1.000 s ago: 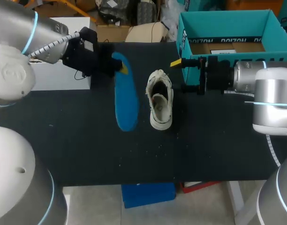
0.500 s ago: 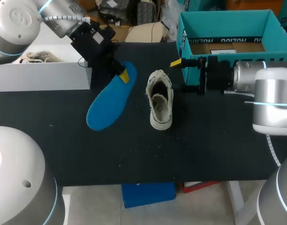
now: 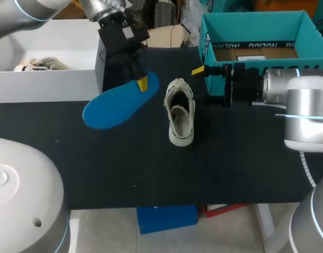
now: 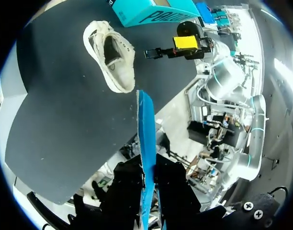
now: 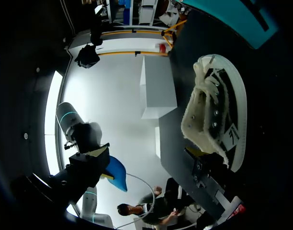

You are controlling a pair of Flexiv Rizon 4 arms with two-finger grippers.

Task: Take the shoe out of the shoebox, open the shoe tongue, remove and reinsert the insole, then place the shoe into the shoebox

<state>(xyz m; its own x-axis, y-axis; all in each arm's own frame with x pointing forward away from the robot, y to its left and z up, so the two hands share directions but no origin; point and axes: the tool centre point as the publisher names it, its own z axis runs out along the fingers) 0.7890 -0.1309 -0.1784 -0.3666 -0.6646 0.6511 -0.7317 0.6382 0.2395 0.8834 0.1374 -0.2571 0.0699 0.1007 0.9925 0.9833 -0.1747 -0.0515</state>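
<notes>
— Left gripper (image 3: 141, 83) is clamped on one end of the blue insole (image 3: 115, 104), which seems to be clear of the table (image 3: 98, 168). Right gripper (image 3: 202, 84) stands open and empty beside the toe of the white shoe (image 3: 180, 112).

— So reinsertion comes next?

— I'd judge so. The shoe sits upright near the teal shoebox (image 3: 205, 37), heel toward the robot, long axis near-to-far. The insole slants away leftward, so it needs swinging into line with the shoe's opening.
</notes>
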